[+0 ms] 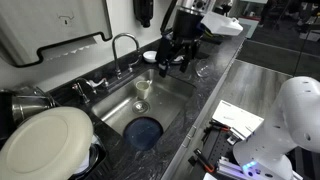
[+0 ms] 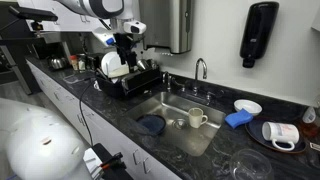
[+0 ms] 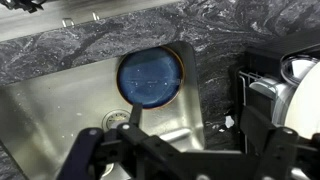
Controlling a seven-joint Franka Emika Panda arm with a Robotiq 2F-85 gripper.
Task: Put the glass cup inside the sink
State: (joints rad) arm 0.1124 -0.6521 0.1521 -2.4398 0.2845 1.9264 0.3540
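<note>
- Gripper (image 1: 170, 66) hangs high over the sink (image 1: 172, 97), jaws wide, holding nothing.
- Blue plate (image 3: 150, 78) sits in the sink below it.
- Glass cup (image 1: 203, 70) stands on the counter (image 1: 228, 88) past the sink, well apart from the gripper.
- Paper (image 1: 240, 118): print too small to read.

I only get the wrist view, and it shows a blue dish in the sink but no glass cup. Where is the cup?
Observer: The glass cup stands, faintly visible, on the dark counter, past the end of the sink away from the dish rack.
Operator: Anything else in the sink?
Observer: Yes, a pale cup stands near the drain.
Operator: What else is on that counter?
Observer: A blue sponge and a white bowl lie nearer the wall.
</note>
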